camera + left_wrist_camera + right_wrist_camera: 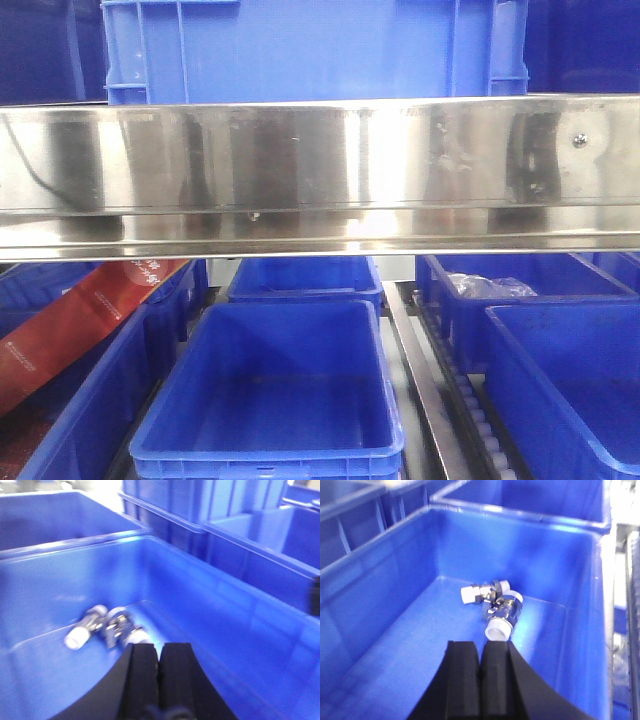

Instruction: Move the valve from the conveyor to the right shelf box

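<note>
Chrome valve pieces with white caps (492, 605) lie on the floor of a blue box (380, 580), towards its far right corner. My right gripper (481, 645) hangs just short of them, shut with nothing between its fingers. In the left wrist view, similar chrome valve pieces with white caps (107, 627) lie in a blue box (200, 595). My left gripper (159, 647) is shut and empty just in front of them. I cannot tell whether both views show the same box. The conveyor shows in the front view. Neither arm shows in the front view.
The conveyor's shiny steel side crosses the front view, with a blue crate (300, 45) on top. Below it stand an empty blue box (270, 400), more blue boxes on both sides, a red packet (90, 310) and a roller rail (470, 410).
</note>
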